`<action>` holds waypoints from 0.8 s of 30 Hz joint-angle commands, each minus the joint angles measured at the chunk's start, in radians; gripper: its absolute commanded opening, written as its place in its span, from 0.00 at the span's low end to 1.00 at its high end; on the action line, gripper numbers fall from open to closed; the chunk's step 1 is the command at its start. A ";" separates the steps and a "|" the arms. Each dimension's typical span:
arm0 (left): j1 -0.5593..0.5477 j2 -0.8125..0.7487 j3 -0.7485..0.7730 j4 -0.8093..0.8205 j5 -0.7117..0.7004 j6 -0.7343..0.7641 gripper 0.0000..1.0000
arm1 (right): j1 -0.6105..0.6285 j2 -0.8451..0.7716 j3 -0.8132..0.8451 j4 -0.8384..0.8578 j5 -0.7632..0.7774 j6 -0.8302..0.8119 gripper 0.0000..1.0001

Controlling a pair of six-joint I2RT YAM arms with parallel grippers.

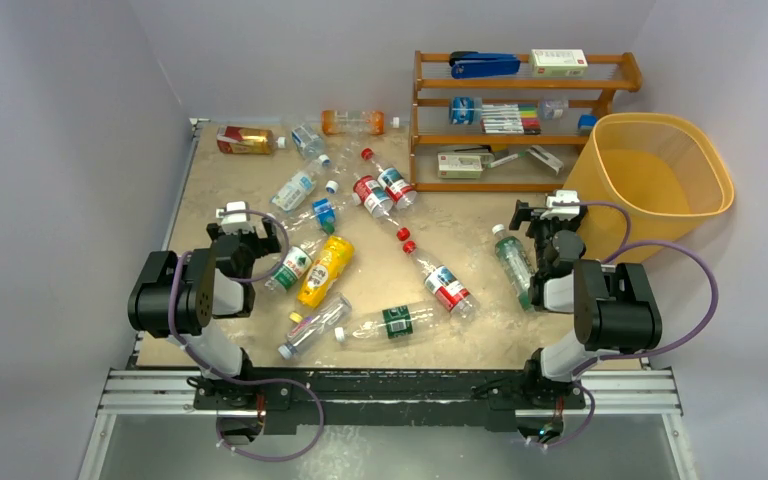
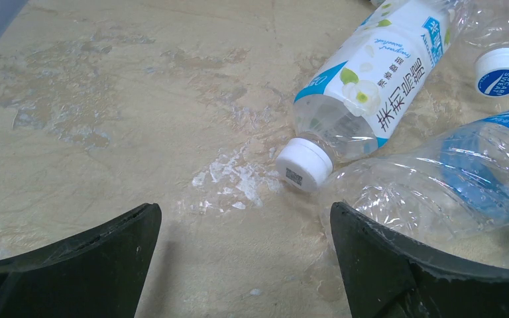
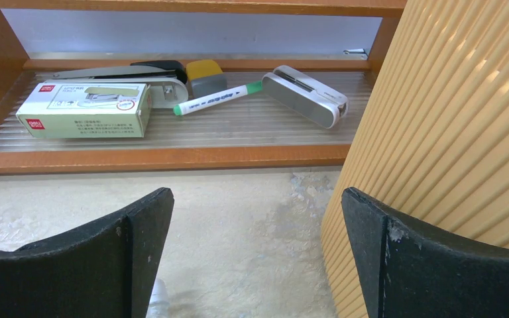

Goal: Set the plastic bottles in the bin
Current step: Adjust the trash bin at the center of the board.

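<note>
Left gripper (image 1: 243,222) gapes wide and empty, low over the table (image 1: 480,215) — a white-label bottle (image 2: 364,79) lies just ahead. Best to straddle its body, not the cap. Other bottles (image 1: 442,285) lie scattered mid-table, none visibly binned. Right gripper (image 1: 548,212), equally wide and empty, sits beside a green-label bottle (image 1: 513,262) — take that, then lift it above the rim of the bin (image 1: 600,170).

Beige table (image 1: 470,215); scattered plastic bottles (image 1: 325,270), bin (image 1: 650,175), wooden rack (image 1: 530,84)
</note>
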 commanded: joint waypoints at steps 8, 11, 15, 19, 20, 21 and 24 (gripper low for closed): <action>-0.004 -0.014 0.012 0.053 0.014 0.011 0.99 | -0.012 0.003 0.029 0.028 0.000 -0.029 1.00; -0.004 -0.014 0.012 0.053 0.014 0.009 0.99 | -0.011 0.002 0.029 0.029 -0.001 -0.028 1.00; -0.004 -0.016 0.009 0.058 0.003 0.005 0.99 | -0.012 -0.001 0.027 0.031 0.003 -0.026 1.00; -0.004 -0.106 -0.001 0.011 -0.134 -0.053 0.99 | -0.012 -0.069 0.025 -0.002 0.014 -0.029 1.00; -0.004 -0.167 0.011 -0.064 -0.152 -0.061 0.99 | -0.012 -0.094 0.031 -0.054 0.010 -0.028 1.00; -0.003 -0.243 0.051 -0.232 -0.170 -0.067 0.99 | -0.012 -0.121 0.047 -0.105 -0.003 -0.027 1.00; -0.004 -0.348 0.099 -0.425 -0.175 -0.087 0.99 | -0.012 -0.188 0.076 -0.231 -0.067 -0.014 1.00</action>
